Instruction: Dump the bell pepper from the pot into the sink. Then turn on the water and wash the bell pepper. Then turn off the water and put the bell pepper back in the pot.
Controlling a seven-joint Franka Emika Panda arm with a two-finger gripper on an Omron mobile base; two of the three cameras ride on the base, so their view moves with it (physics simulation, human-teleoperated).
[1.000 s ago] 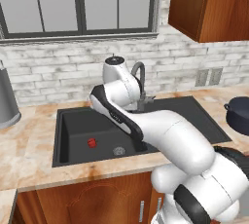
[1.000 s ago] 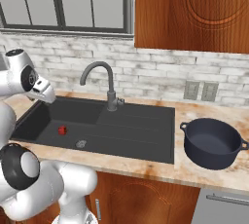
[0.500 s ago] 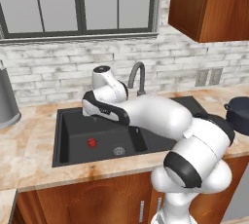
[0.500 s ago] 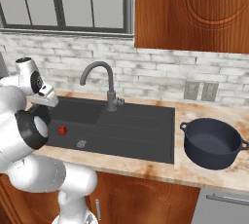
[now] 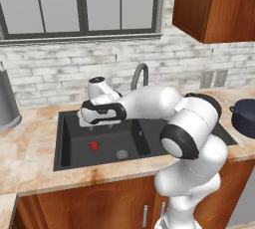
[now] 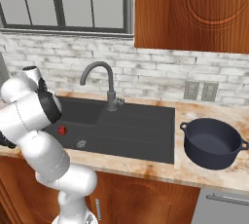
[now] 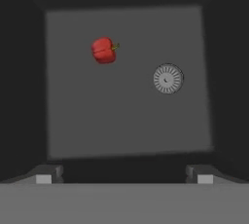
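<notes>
The red bell pepper [image 5: 93,146] lies on the floor of the sink's deep left basin, left of the round drain [image 5: 121,154]. It also shows from the right [image 6: 62,130] and from the hand [image 7: 104,50]. My gripper [image 5: 98,125] hangs over the back of that basin, pointing down, above and behind the bell pepper. In the hand view the gripper [image 7: 124,177] is open, its fingertips [image 7: 44,177] wide apart with nothing between them. The black sink [image 6: 146,121] is dry. The dark pot [image 6: 212,142] stands upright on the counter to the right.
The grey gooseneck faucet [image 6: 99,69] rises behind the sink's middle, with no stream from it. A tall grey metal container [image 5: 7,103] stands on the counter at the far left. My arm stretches across the sink's right part.
The arm has swung left and lowered, bringing the hand over the deep basin. The bell pepper and the pot have stayed put.
</notes>
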